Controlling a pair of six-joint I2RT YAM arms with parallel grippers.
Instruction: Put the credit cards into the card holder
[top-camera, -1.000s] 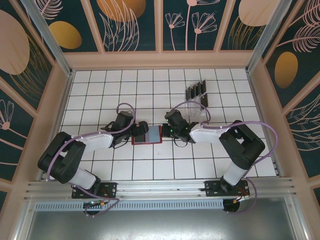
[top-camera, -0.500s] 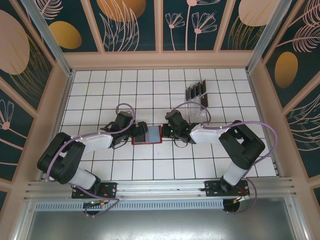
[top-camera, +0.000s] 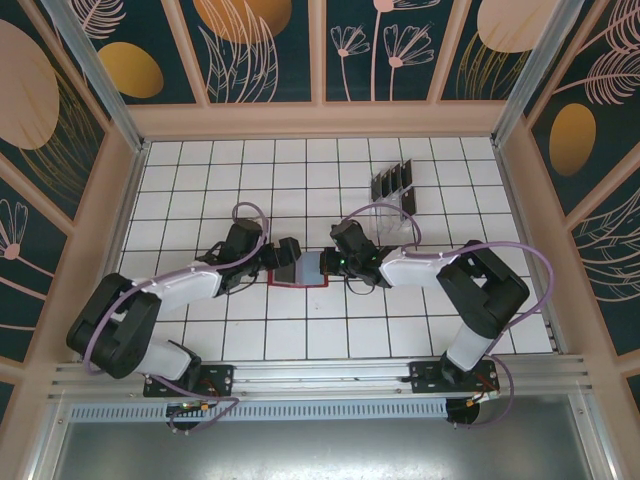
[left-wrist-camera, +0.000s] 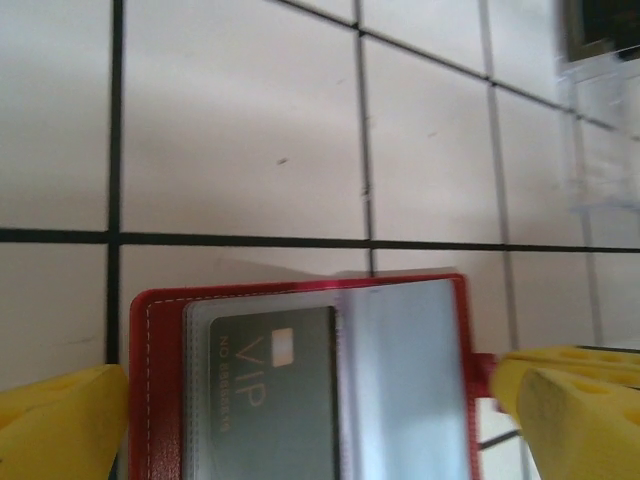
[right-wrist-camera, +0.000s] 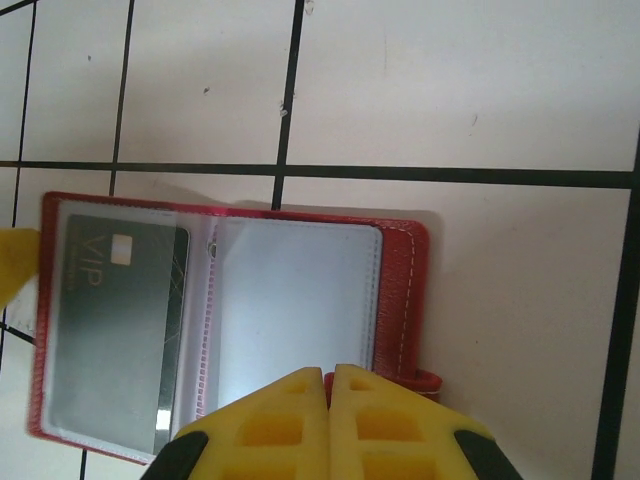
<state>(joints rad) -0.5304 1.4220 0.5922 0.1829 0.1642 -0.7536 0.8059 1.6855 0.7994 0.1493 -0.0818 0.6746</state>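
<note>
"VIP" on credit card (right-wrist-camera: 118, 330) in card holder (right-wrist-camera: 402, 300).

Reaching the left arm (top-camera: 180, 283) out low and inward, elbow folded well behind the left gripper (top-camera: 285, 258), wrist just behind it. Spreading its yellow fingers (left-wrist-camera: 60, 425) wide, one to each side, tips angling downward. Stretching the right arm (top-camera: 420, 268) inward as well, forearm lying almost level behind the right gripper (top-camera: 325, 262). Pressing that gripper's own yellow fingers (right-wrist-camera: 290, 400) flat together, no gap between them. Facing the two grippers toward each other, near but apart.
</note>
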